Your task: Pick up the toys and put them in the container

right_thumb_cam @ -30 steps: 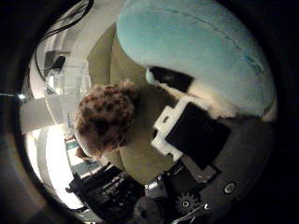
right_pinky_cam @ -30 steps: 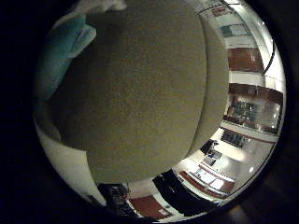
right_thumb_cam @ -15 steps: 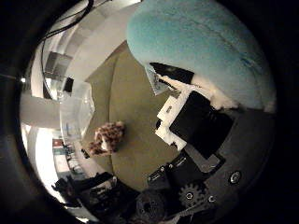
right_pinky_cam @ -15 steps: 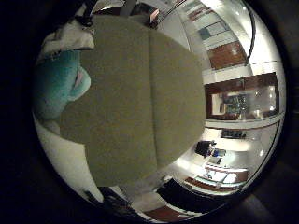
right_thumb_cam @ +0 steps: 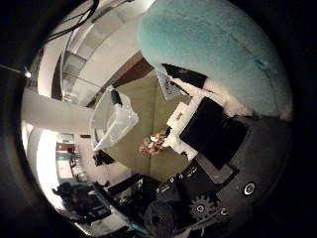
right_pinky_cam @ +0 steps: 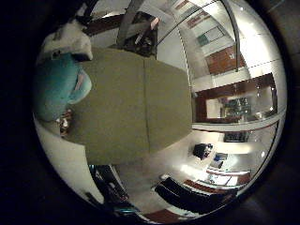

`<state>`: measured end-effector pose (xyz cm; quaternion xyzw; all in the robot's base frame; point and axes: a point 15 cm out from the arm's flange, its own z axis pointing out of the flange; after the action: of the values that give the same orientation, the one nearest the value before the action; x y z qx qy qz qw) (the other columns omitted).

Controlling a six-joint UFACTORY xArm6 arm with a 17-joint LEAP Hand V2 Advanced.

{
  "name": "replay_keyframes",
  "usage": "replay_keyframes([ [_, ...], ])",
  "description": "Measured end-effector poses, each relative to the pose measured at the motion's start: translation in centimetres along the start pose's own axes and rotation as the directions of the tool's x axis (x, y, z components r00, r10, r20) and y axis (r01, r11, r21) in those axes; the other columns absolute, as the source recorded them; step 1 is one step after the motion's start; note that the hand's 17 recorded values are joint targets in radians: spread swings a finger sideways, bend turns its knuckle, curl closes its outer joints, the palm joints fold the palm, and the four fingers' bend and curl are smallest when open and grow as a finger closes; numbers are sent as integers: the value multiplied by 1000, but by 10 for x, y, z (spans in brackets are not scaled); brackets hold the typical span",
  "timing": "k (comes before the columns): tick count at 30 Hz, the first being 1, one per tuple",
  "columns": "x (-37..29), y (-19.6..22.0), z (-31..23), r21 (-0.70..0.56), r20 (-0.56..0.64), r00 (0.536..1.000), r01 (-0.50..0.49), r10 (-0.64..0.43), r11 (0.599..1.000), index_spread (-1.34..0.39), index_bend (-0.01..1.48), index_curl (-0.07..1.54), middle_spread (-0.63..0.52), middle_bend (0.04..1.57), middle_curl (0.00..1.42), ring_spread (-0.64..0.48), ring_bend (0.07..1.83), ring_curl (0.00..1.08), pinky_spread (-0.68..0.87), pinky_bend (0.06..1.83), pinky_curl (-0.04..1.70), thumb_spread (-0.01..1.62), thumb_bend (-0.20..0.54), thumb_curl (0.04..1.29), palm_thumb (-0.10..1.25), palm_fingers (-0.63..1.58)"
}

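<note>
Upper right of thumb-side frame: soft teal plush toy (right_thumb_cam: pixel 218 54) fills the view, close against palm, w/ white-and-black right hand (right_thumb_cam: pixel 208 134) fingers curled round it. Left of centre, clear plastic container (right_thumb_cam: pixel 111 124) sits on olive-green table (right_pinky_cam: pixel 136 108); small brown spotted plush toy (right_thumb_cam: pixel 153 144) lies just beside it.

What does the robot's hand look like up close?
The hand is built from blocky white and black parts. Its fingers have white casings around flat black blocks. Lower down, the body is dark grey, with a small toothed gear wheel, a black round knob and shiny round screws.
</note>
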<state>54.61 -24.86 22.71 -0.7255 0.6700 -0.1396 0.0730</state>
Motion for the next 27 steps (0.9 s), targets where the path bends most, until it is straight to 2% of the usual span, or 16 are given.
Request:
replay_keyframes([
  [10, -169, -6, -85, 99, 97, 977, 181, -191, 978, -258, 1095, 938, -161, 1326, 814, -236, 1329, 833, -178, 1486, 720, 1110, -12, 573, 1041, 1105],
  [18, -314, 11, -97, 112, 196, 934, 281, -298, 953, -256, 1094, 937, -160, 1329, 806, -236, 1322, 842, -182, 1464, 759, 1103, -12, 586, 1045, 1107],
  [27, -439, 4, -105, 235, 234, 885, 351, -403, 906, -256, 1093, 937, -160, 1331, 802, -237, 1318, 848, -186, 1446, 787, 1101, -12, 592, 1051, 1108],
])
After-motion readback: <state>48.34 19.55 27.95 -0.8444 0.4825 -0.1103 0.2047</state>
